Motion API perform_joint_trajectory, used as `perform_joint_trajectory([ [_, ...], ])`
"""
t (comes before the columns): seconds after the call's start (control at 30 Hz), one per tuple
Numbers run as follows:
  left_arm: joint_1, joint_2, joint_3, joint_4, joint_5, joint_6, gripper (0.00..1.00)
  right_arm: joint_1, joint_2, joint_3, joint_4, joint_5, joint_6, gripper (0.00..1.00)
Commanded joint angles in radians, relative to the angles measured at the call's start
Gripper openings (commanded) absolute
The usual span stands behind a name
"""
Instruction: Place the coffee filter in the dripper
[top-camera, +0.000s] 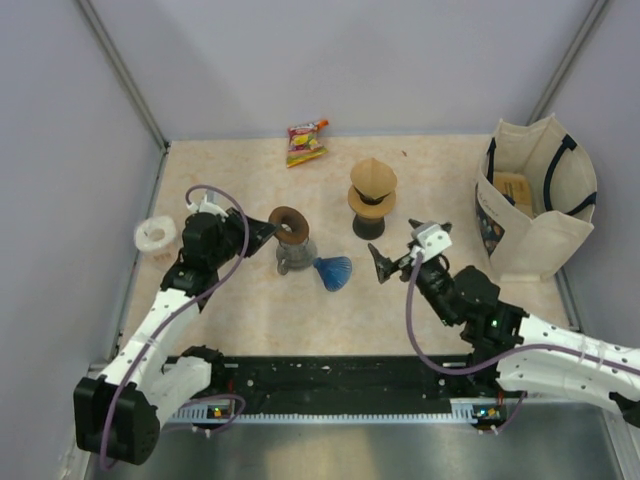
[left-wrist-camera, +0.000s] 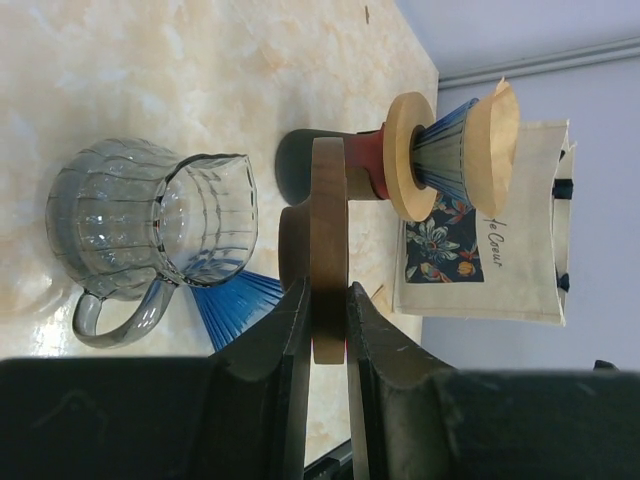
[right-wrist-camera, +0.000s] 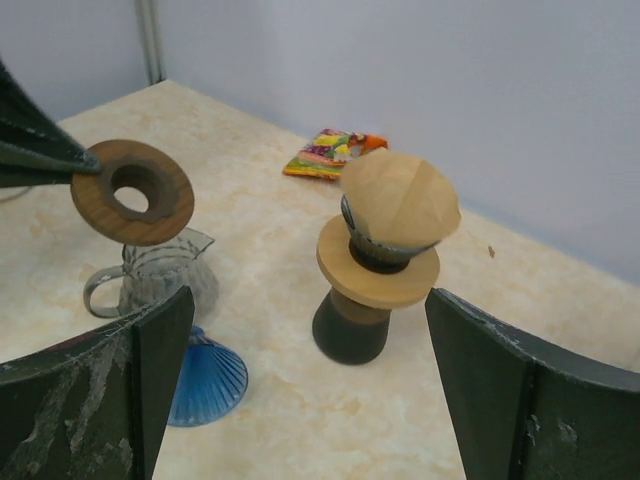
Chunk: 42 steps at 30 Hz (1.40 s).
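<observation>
**Fingers: left gripper (left-wrist-camera: 326, 300) nipped on wooden ring (left-wrist-camera: 328, 250), right gripper (right-wrist-camera: 310, 295) spread wide**

Coffee filter (right-wrist-camera: 400, 200), a brown paper cone, sits point-down in the dripper (left-wrist-camera: 445, 150). Dripper rests on a pale wooden collar (right-wrist-camera: 378, 275) over a dark base (right-wrist-camera: 348, 335), towards the worktop's (top-camera: 300, 320) far edge, right of centre. Right fingers flank this stack in the wrist view, touching nothing. Left fingers hold the ring by its rim above the glass pitcher (left-wrist-camera: 150, 225), mid-worktop. Blue ribbed cone (top-camera: 332, 270) lies just beside the pitcher. Snack packet (top-camera: 306, 143) at far edge; tote bag (top-camera: 530, 200) at right edge.
</observation>
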Motion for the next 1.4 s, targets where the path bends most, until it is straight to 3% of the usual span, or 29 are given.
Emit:
perform_joint_trajectory([
  [0.0,0.023,-0.007,-0.020,0.140,0.021,0.015,0.00,0.011,-0.124,-0.057,-0.016,0.170,0.233,0.99],
  [0.2,0.050,0.100,-0.059,0.271,0.096,-0.037,0.00,0.011,-0.302,-0.157,0.041,0.150,0.226,0.99],
  [0.37,0.051,0.162,-0.059,0.325,0.127,-0.046,0.00,0.010,-0.324,-0.146,-0.011,0.166,0.240,0.99],
  [0.73,0.057,0.268,-0.051,0.296,0.149,-0.044,0.00,0.010,-0.243,-0.121,-0.022,0.160,0.225,0.99],
  [1.0,0.073,0.283,-0.024,0.156,0.127,-0.017,0.00,0.011,-0.244,-0.120,-0.019,0.125,0.231,0.99],
  [1.27,0.076,0.283,0.002,0.086,0.097,0.029,0.26,0.010,-0.249,-0.129,0.021,0.099,0.234,0.99],
  [1.37,0.076,0.285,0.018,0.056,0.095,0.051,0.29,0.011,-0.247,-0.146,0.076,0.076,0.227,0.99],
])
